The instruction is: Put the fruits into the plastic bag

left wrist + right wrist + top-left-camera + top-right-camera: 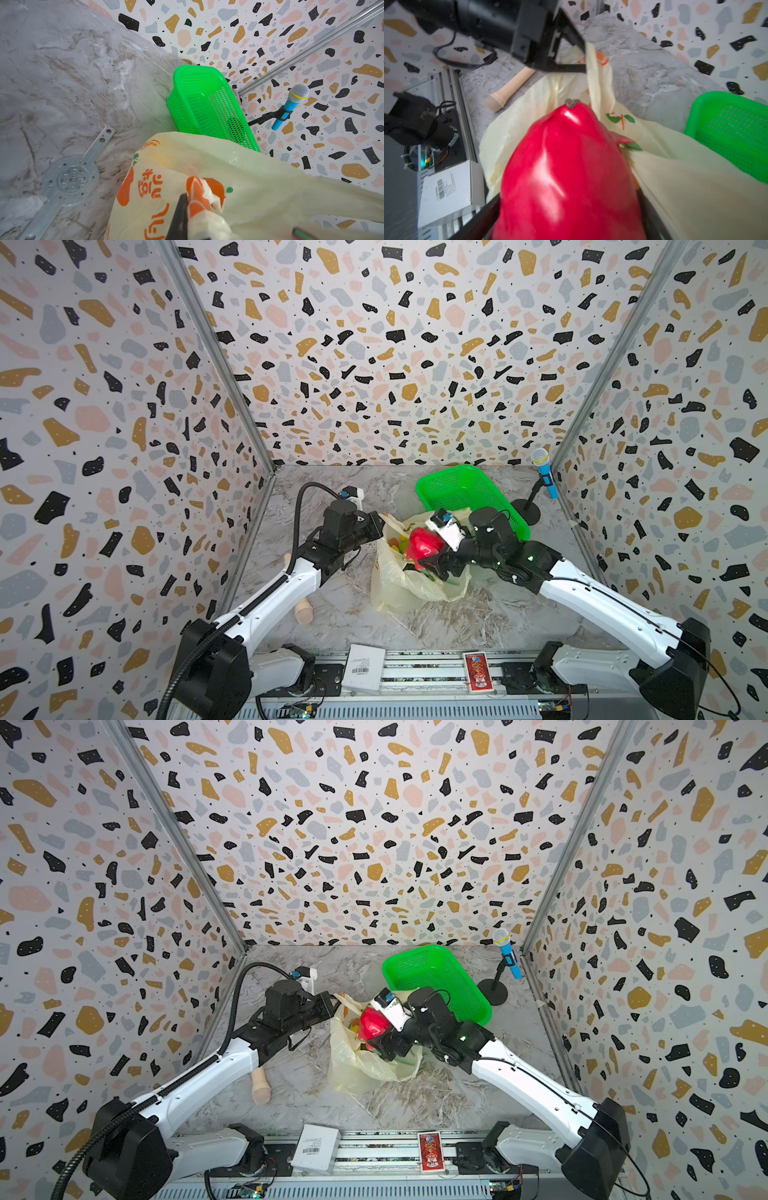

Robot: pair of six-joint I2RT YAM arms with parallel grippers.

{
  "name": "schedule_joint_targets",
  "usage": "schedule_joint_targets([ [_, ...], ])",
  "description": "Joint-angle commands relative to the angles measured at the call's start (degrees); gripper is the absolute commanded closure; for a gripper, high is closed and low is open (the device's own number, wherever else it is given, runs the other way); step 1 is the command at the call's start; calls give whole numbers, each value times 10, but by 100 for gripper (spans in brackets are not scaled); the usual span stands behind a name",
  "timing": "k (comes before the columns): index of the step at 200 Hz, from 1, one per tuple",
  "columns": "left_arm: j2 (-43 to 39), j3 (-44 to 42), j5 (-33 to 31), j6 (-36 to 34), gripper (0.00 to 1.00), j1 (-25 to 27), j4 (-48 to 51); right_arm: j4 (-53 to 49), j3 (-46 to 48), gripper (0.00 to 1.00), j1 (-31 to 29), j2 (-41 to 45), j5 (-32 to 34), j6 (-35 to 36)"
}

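Above the plastic bag (399, 585), right tool (428, 551) clasps the red fruit (566, 166); left tool (185, 205) pinches, seemingly, a bag handle (591, 66).

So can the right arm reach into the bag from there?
Probably yes: the left claw holds the plastic bag's mouth open, and the right claw, gripping the red fruit, is over it.

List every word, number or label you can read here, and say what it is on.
On the plastic bag: orange printed characters, stylised and creased; I cannot read them.
On the white box: a barcode label with small print, too small to read.
On the red packet: a printed design, lettering too blurred to read.
No other text shows.
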State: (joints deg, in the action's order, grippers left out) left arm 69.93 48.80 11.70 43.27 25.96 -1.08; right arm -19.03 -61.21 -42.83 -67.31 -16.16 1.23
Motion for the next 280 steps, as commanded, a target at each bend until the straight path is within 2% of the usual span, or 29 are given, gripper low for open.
schedule_joint_targets([
  [1, -17, 7, 1, -8, 100, 1, -6, 68, -48, 64, 57, 35, -85, -28],
  [53, -21, 3, -1, -9, 100, 2, -6, 77, -67, 65, 150, 39, -132, -46],
  [101, -15, 6, 1, -8, 100, 1, -7, 124, -74, 66, 146, 49, -267, -83],
  [159, -13, 7, 0, -7, 100, 2, -8, 87, -86, 67, 101, 41, -334, -78],
  [193, -13, 12, 2, -8, 100, 1, -7, 79, -47, 67, 92, 28, -297, -67],
  [236, -9, 17, 2, -11, 100, 2, -4, 66, -26, 68, 75, 5, -283, -45],
  [280, -9, 18, 4, -11, 100, 1, -7, 32, -27, 68, 36, -30, -201, -6],
])
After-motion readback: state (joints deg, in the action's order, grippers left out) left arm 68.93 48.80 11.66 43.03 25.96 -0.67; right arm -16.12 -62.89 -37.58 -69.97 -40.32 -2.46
